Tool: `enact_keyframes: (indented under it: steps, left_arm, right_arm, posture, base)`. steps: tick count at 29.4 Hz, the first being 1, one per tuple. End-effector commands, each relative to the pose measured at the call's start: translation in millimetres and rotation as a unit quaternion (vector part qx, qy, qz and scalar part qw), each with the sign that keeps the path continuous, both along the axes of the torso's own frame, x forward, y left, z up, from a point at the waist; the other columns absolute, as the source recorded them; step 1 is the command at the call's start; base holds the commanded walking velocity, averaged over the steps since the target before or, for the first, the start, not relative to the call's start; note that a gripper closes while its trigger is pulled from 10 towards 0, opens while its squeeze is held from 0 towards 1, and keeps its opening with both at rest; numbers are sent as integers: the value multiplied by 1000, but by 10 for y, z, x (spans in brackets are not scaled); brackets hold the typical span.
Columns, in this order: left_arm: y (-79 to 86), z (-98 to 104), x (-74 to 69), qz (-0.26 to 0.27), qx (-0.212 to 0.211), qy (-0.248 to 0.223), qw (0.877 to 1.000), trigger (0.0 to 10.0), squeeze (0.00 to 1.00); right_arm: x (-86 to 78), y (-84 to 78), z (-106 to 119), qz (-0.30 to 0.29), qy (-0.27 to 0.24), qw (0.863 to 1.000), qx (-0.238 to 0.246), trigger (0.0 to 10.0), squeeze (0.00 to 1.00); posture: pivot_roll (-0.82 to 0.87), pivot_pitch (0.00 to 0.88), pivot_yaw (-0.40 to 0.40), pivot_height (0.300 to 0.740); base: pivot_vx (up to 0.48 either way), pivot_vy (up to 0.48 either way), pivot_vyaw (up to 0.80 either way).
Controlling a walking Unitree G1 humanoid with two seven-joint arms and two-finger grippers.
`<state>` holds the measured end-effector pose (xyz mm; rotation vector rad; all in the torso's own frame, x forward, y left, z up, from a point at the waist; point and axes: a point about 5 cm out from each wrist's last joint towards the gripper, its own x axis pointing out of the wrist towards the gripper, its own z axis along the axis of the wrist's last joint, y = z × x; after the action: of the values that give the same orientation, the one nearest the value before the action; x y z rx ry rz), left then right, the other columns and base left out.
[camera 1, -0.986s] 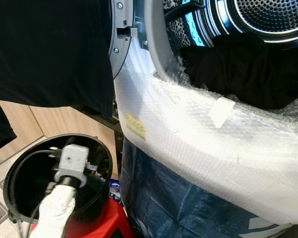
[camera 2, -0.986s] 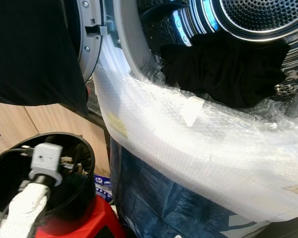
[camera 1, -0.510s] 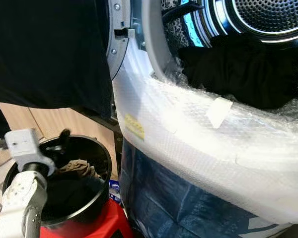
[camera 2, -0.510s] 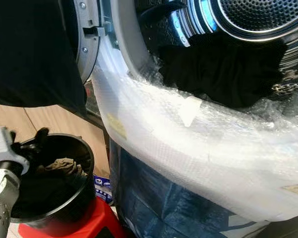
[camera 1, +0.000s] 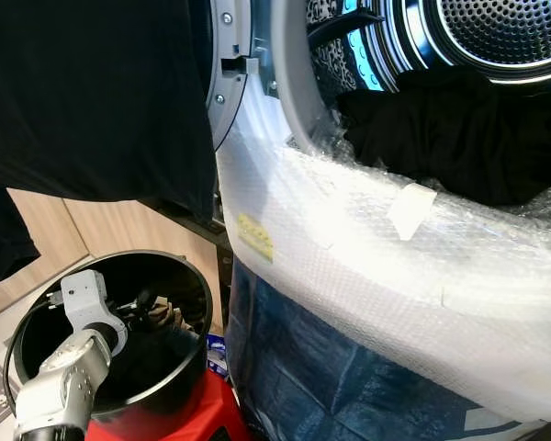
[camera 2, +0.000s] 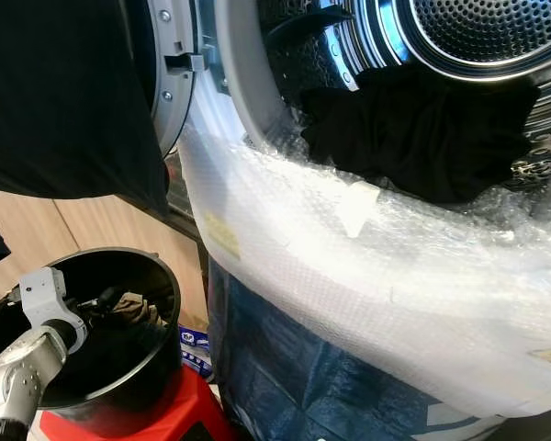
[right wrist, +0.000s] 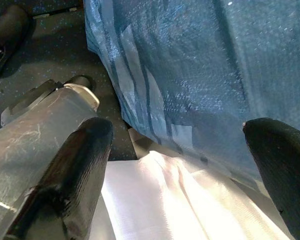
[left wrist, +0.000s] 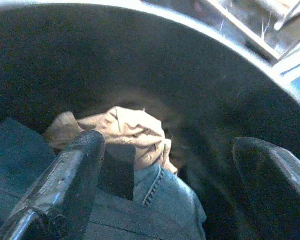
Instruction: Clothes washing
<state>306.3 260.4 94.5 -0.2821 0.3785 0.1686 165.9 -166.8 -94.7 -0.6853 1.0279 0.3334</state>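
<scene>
A black bucket (camera 1: pixel 195 296) stands at the lower left on a red stool (camera 1: pixel 205 415). My left gripper (left wrist: pixel 170 150) reaches into it, open, just above a crumpled tan cloth (left wrist: pixel 130 125) and blue jeans (left wrist: pixel 162 200) at the bottom; nothing is held. At the upper right, the washing machine drum (camera 1: pixel 510 37) is open, with dark clothes (camera 1: pixel 459 138) piled at its mouth. My right gripper (right wrist: pixel 176 131) hangs open and empty beside a blue tarp (right wrist: pixel 200 65).
Bubble wrap (camera 1: pixel 367 248) covers the washer's front below the opening, with blue tarp (camera 1: pixel 321 377) under it. A large black garment (camera 1: pixel 83 92) hangs at the upper left over the washer door (camera 1: pixel 228 83). Wood-look panels stand behind the bucket.
My left arm swung from over the bucket out to its left rim, then came back with the gripper down inside it. The view shifted slightly.
</scene>
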Motion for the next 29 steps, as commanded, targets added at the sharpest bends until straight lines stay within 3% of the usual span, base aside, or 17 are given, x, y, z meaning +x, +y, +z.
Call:
enact_keyframes:
  steps: [1,8,11,14,17,21,23,24,25,26,29]
  left_arm:
    - [-37,-49,29,-22,7,15,1000,10000,1000]
    - [-133,-99,128,-49,-17,28,998,10000,1000]
    - [-279,-139,218,-87,-36,29,995,10000,1000]
    - [-351,-165,257,-91,-40,34,994,10000,1000]
    - [-501,-265,275,-96,-71,55,991,10000,1000]
    - [-664,-371,245,-101,-64,86,989,10000,1000]
    - [-686,-383,237,-91,-16,93,991,10000,973]
    - [-624,-322,239,-65,33,87,994,10000,208]
    - [-624,-322,239,-65,33,87,994,10000,208]
    - [-580,-256,246,-52,68,74,994,10000,0]
    - [-543,-107,239,-33,90,51,994,10000,0]
  right_arm:
    - [-36,-29,-14,-4,9,1000,1,10000,0]
    - [-44,-89,-13,-17,10,1000,-2,10000,0]
    - [-46,-122,-11,-18,11,1000,-5,10000,0]
    - [-42,-132,-8,-19,11,1000,-6,10000,0]
    - [-28,-127,-3,-16,12,1000,-4,10000,0]
    - [0,-122,8,-26,7,1000,0,10000,0]
    - [0,-124,8,-33,4,999,1,10000,0]
    - [-9,-131,6,-36,4,999,1,10000,0]
    - [-9,-131,6,-36,4,999,1,10000,0]
    - [-16,-136,3,-34,6,999,0,10000,0]
    - [-43,-156,-6,-37,8,999,0,10000,0]
  posture:
    - [96,42,-55,740]
    - [82,38,-70,740]
    - [84,33,-84,740]
    - [85,28,-86,740]
    - [85,28,-86,740]
    - [65,22,-75,740]
    - [58,43,-71,740]
    - [59,52,-72,740]
    - [59,52,-72,740]
    - [59,52,-72,740]
    - [69,72,-75,740]
  base:
    - [0,0,0]
    - [0,0,0]
    - [0,0,0]
    - [0,0,0]
    - [0,0,0]
    - [0,0,0]
    - [0,0,0]
    - [0,0,0]
    - [0,0,0]
    - [0,0,0]
    - [0,0,0]
